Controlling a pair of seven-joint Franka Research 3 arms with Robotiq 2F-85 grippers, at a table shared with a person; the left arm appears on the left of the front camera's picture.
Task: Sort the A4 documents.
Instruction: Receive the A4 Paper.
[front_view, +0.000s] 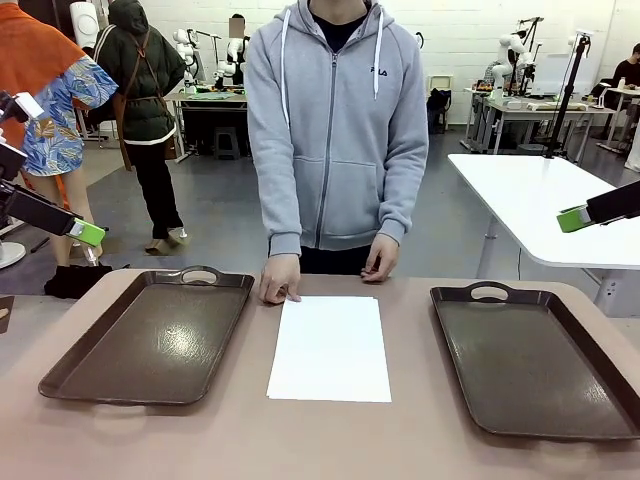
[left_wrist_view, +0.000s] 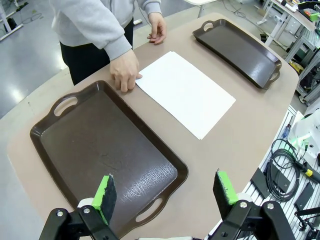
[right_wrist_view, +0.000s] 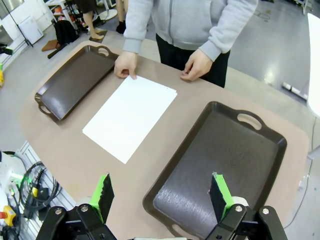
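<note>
A small stack of white A4 documents (front_view: 330, 347) (left_wrist_view: 186, 92) (right_wrist_view: 130, 115) lies flat in the middle of the table, between two dark brown trays. A person's hand (front_view: 279, 278) rests on the table at the stack's far left corner; the other hand (front_view: 380, 260) rests by the far edge. My left gripper (left_wrist_view: 166, 196) hangs open above the near end of the left tray (front_view: 150, 340) (left_wrist_view: 105, 155), holding nothing; its green tip (front_view: 88, 233) shows at the left edge. My right gripper (right_wrist_view: 160, 195) hangs open over the right tray (front_view: 530, 365) (right_wrist_view: 220, 160), its tip (front_view: 574, 218) at the right edge.
Both trays have handle cutouts and hold nothing. Bare tan tabletop (front_view: 410, 430) surrounds the paper. The person in a grey hoodie (front_view: 335, 130) stands at the far side. A white table (front_view: 540, 200) stands behind on the right. Cables (left_wrist_view: 282, 165) lie off the table's edge.
</note>
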